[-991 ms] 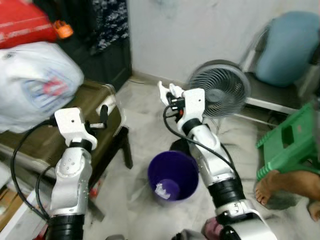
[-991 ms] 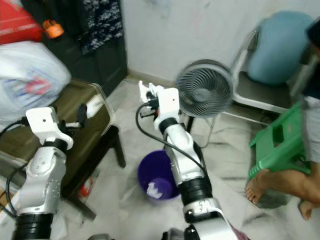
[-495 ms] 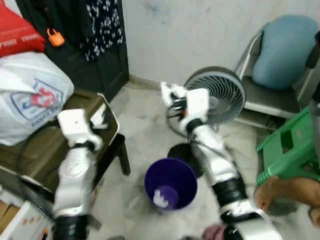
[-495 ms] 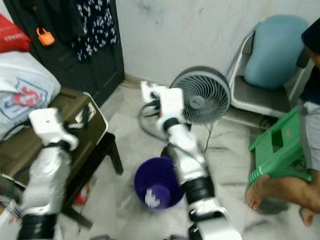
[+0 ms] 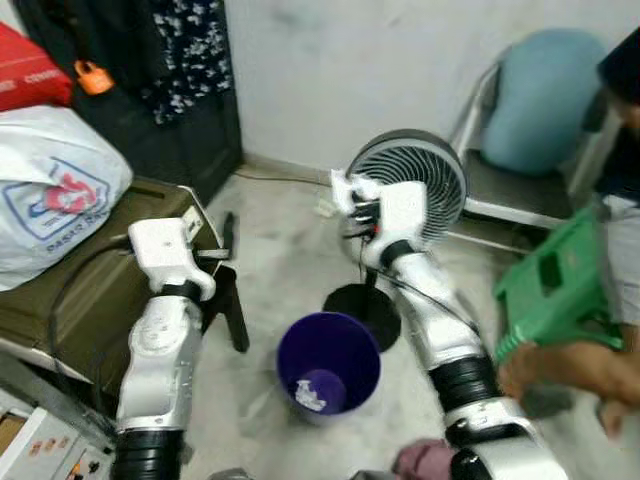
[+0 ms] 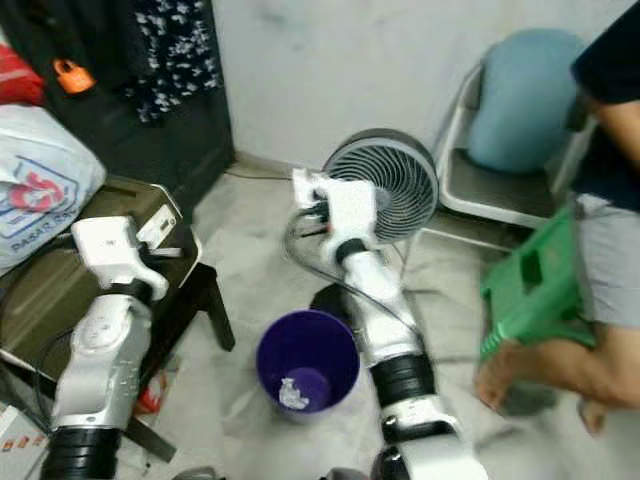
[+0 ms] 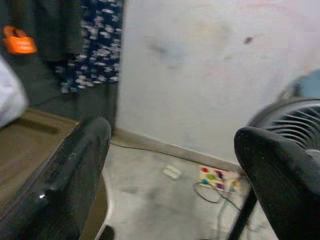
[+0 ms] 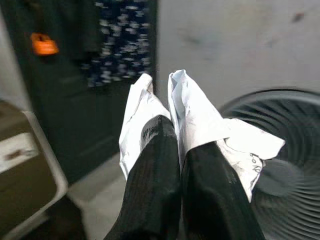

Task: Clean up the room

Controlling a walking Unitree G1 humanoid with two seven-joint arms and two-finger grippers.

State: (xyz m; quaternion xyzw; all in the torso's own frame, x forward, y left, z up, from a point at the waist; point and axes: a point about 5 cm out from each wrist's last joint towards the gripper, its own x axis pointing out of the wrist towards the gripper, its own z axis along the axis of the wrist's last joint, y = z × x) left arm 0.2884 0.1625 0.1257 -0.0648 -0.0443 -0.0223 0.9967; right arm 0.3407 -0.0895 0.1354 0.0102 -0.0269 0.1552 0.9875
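My right gripper is raised in front of the fan, shut on a crumpled white paper that sticks out around its black fingers. Below it and a little to the left on the floor stands a purple bin with a white paper scrap in its bottom. My left gripper is open and holds nothing. It hovers at the corner of the brown case, to the left of the bin.
A grey floor fan on a black base stands just behind the bin. A green plastic stool and a person are at the right. A chair with a blue cushion is behind them. A white bag lies on the brown case.
The view has shifted. The person at the right has come further into view and the green stool has moved. My right gripper still holds the paper over the bin area.
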